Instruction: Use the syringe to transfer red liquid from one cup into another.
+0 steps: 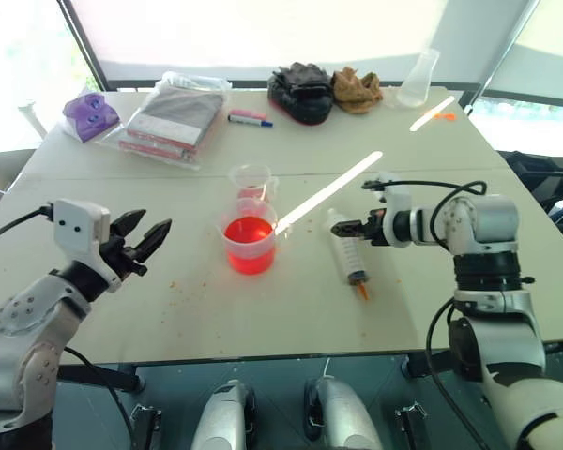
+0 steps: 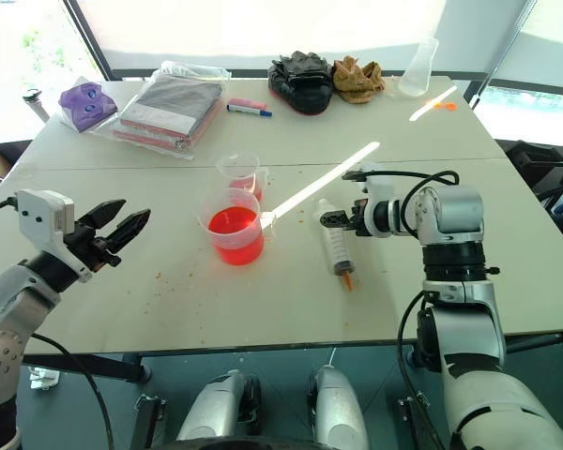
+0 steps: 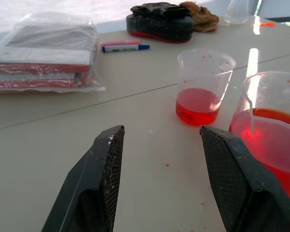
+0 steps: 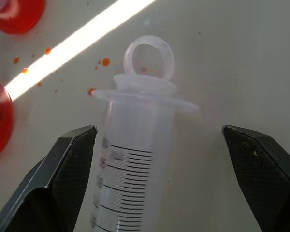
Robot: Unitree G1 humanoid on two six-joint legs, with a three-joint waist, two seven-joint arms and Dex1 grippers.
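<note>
Right hand (image 1: 354, 228) is held wide open over the syringe (image 4: 135, 159), which is lying loose on the surface (image 1: 432, 300). It looks light, stiff and slippery, so the round barrel between the fingers should be pinched.

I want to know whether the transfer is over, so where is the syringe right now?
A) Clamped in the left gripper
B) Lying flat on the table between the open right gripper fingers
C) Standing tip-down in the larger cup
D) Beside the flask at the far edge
B: the syringe lies flat on the table, orange tip toward the robot, with the right gripper open around its plunger end.
</note>
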